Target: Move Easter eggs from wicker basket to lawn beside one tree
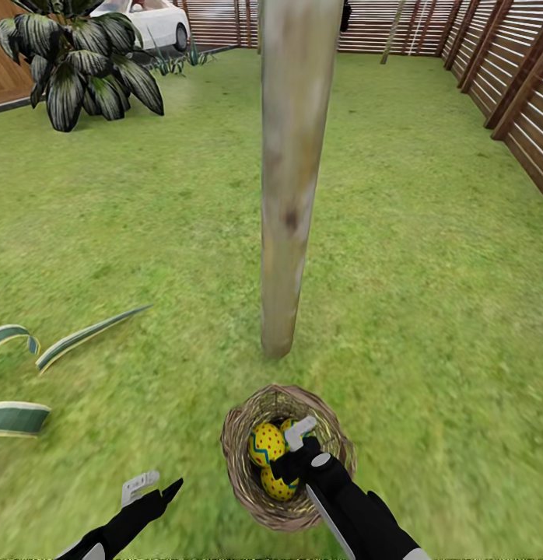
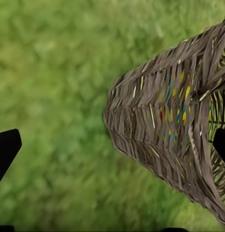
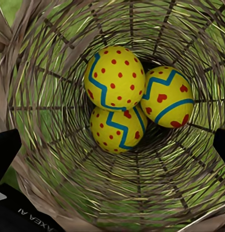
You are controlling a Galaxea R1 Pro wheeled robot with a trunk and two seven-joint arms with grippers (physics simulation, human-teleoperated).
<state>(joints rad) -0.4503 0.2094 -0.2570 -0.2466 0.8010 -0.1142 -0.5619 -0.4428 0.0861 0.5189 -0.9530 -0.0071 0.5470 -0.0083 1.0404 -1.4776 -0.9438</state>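
Observation:
The wicker basket (image 1: 239, 470) sits on the lawn (image 1: 427, 272) just in front of the pale tree trunk (image 1: 291, 194). Three yellow Easter eggs lie inside it: a dotted one (image 3: 115, 77), one with hearts (image 3: 168, 96) and a third (image 3: 117, 130) beneath them. Two show well in the head view (image 1: 266, 443) (image 1: 278, 486). My right gripper (image 1: 293, 445) hangs open over the basket's mouth, its fingers (image 3: 6, 150) spread wide above the eggs and touching none. My left gripper (image 1: 157, 486) is open above grass to the basket's left, facing its woven wall (image 2: 161, 125).
A dark-leaved plant (image 1: 77, 62) and a white car (image 1: 155, 19) are at the back left. A slatted wooden fence (image 1: 520, 85) runs along the right and the back. Striped leaves (image 1: 38, 350) reach in from the left. Open grass surrounds the trunk.

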